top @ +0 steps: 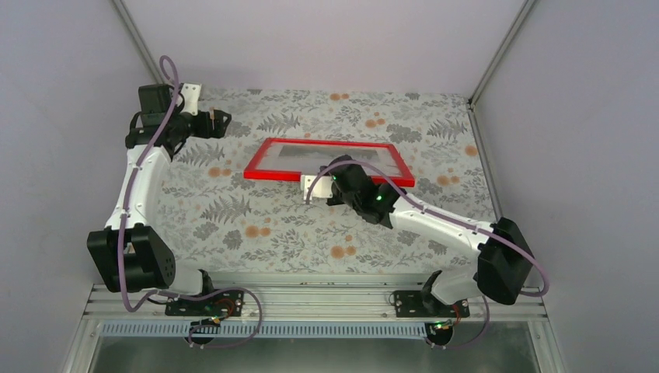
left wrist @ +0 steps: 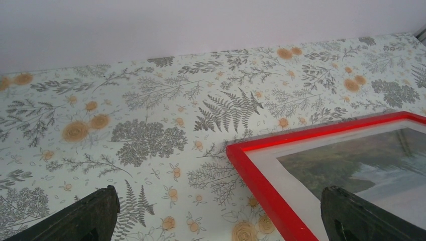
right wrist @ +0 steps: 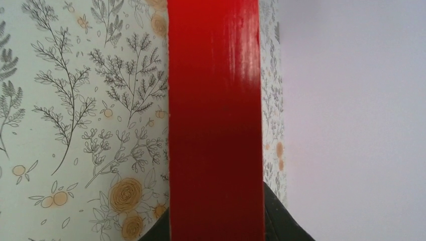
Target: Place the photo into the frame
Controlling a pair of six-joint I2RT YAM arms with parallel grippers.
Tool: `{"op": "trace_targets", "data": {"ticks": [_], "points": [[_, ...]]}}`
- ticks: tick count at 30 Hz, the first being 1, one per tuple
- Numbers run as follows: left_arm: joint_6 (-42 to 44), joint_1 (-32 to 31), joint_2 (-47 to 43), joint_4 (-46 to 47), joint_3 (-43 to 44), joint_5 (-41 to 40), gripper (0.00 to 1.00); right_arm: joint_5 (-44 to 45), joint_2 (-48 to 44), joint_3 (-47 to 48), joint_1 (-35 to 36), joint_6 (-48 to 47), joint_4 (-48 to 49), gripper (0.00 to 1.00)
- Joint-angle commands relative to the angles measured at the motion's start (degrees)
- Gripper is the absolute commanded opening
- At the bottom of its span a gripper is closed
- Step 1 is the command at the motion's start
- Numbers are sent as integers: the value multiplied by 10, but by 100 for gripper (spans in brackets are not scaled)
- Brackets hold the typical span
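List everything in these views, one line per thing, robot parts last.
picture frame: one, bright red, mid-table toward the far side
photo: one, landscape in dark green and pale tones, inside the frame
mat border: one, white, between the frame's edge and the photo
tablecloth: one, pale with grey ferns and orange flowers, covering the table
left end effector: one, black, open, at the far left, clear of the frame
right end effector: one, black, closed on the frame's near edge
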Motion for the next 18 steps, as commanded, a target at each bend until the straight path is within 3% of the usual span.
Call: {"op": "trace_targets", "data": {"ticks": [1, 8, 18], "points": [[-9, 4, 10, 0, 19, 9, 100, 29, -9, -62, 17, 11, 158, 20], [-3, 4, 18, -4, 13, 15, 100, 15, 23, -130, 44, 53, 205, 55], [13, 4, 2, -11, -11, 20, 100, 1, 70, -191, 73, 101, 261, 69]]}}
